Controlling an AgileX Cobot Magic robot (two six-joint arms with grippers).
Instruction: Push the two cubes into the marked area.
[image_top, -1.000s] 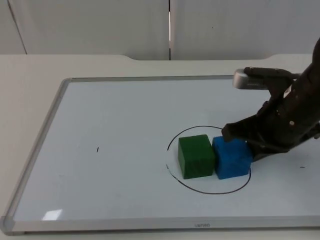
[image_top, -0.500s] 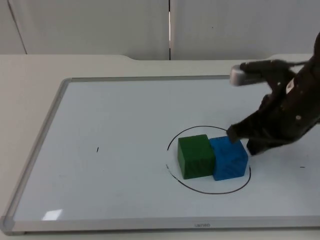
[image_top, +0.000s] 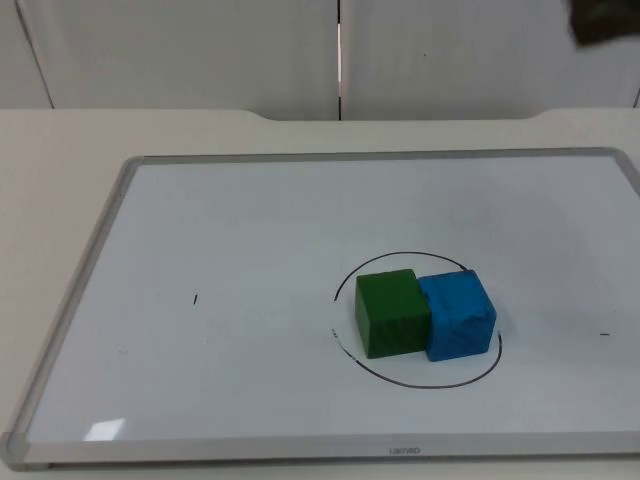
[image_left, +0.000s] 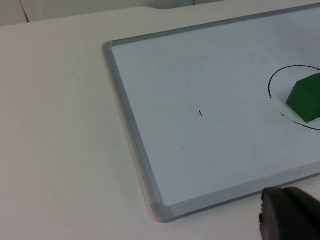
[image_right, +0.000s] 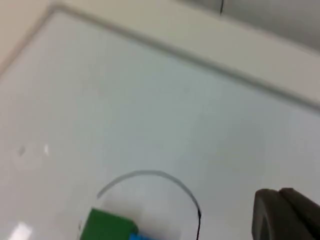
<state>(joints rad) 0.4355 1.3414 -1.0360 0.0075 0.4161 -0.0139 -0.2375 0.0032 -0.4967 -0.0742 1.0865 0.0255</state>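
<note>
Green cube (image_top: 392, 313) and blue cube (image_top: 459, 316) sat touching inside the marked circle (image_top: 345, 282), apparently fully, right gripper (image_right: 285, 214) nearer, above them; jaws shut for both.

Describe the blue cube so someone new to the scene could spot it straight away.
Start at the whiteboard lying on the table and find the black circle drawn on it. Two cubes sit touching inside; the blue cube is the one nearer the circle's right edge, beside the green cube.
</note>
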